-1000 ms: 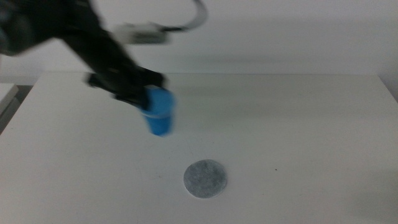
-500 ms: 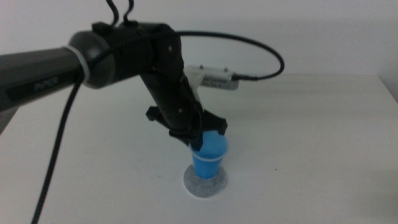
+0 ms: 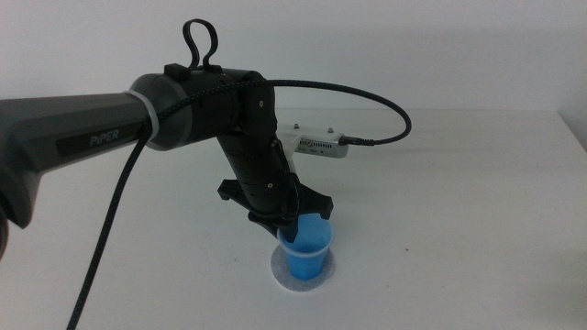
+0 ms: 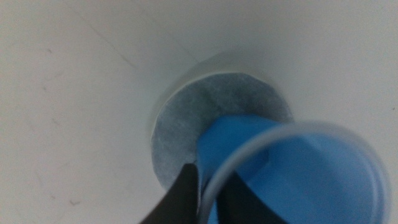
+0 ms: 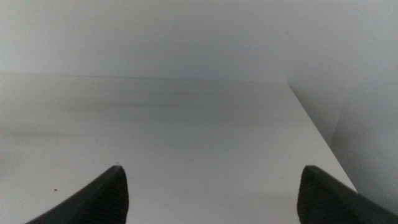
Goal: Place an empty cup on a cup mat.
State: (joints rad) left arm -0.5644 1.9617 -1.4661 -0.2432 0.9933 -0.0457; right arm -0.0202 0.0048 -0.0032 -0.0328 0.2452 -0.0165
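Observation:
The bright blue cup stands upright over the grey speckled cup mat near the table's front centre. Whether its base touches the mat I cannot tell. My left gripper reaches in from the left and is just opening at the cup's rim at its far-left side. In the left wrist view the jaws are just parting on either side of the pale rim, with the cup above the mat. My right gripper is open and empty over bare table, out of the middle view.
The white table has its right edge close to my right gripper in the right wrist view. A black cable loops above the left arm, and its white wrist camera sits behind the gripper.
My left gripper carried the cup from the back left forward and to the right, then lowered it over the mat. In the last half second it sank slightly.

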